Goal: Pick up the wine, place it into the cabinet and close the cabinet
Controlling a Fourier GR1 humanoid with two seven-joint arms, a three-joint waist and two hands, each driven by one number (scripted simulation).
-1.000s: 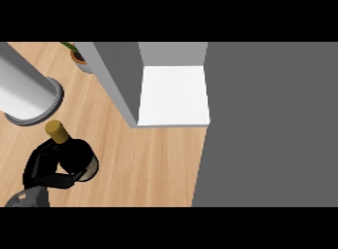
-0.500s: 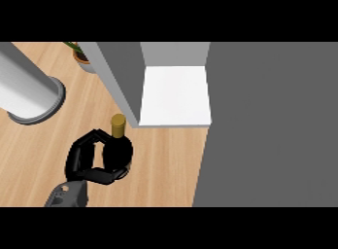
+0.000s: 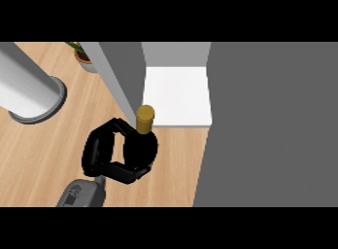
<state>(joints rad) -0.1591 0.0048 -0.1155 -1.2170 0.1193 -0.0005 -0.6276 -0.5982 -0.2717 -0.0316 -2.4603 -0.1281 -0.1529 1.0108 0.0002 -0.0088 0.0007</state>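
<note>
Pale wood-grain table across the left half of the head view, planks running up the frame. At the upper left, a tall light-grey cylinder with a darker rim at its lower end, standing on the table. At the top edge, right of the cylinder, a small potted plant, just left of a grey upright panel. Right of that panel, the cabinet, open, with its white inner floor showing. Further right, a broad dark-grey surface taking the whole right side from top to bottom.

Left hand coming in from the lower edge, left of centre, on a grey forearm. Black fingers curled round the wine, clasping its dark body from the left and from below. Wine near the middle of the frame, neck pointing toward the top. Gold cap just overlapping the lower left corner of the white floor, right at the lower end of the grey panel. Cannot tell whether the bottle's base touches the table.
</note>
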